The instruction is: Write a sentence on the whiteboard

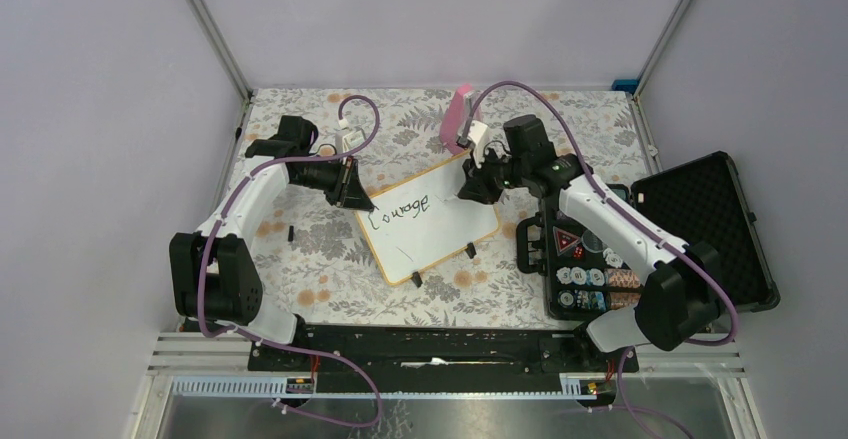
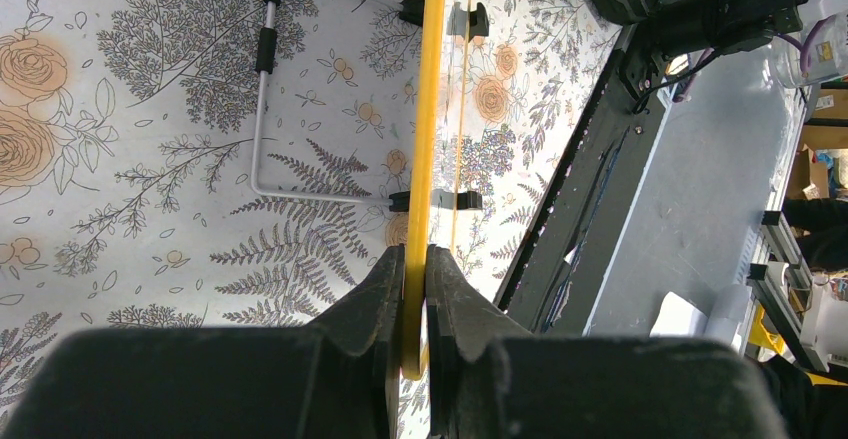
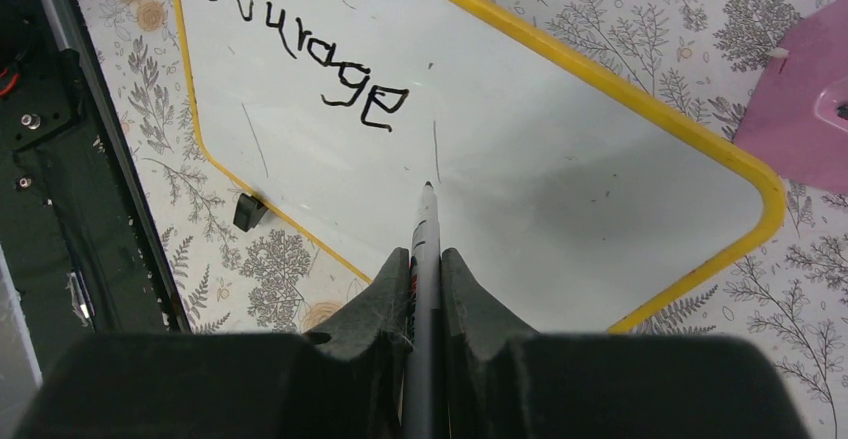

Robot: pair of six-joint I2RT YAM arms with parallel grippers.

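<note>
The whiteboard [image 1: 440,227] lies tilted on the floral table, with a yellow-orange rim and small black feet. One black word, "Courage" [image 1: 398,211], is written on it, and shows in the right wrist view [image 3: 310,54] too. My left gripper [image 1: 352,187] is shut on the board's rim [image 2: 420,159] at its far left corner, seen edge-on. My right gripper [image 1: 472,184] is shut on a marker [image 3: 425,249] whose tip rests on the white surface [image 3: 560,169], just past the word's end, below a thin short stroke.
A pink object [image 1: 456,119] lies beyond the board's far corner and shows in the right wrist view [image 3: 800,99]. An open black case [image 1: 690,229] with chips and small items sits at the right. A metal stand leg [image 2: 262,109] lies behind the board.
</note>
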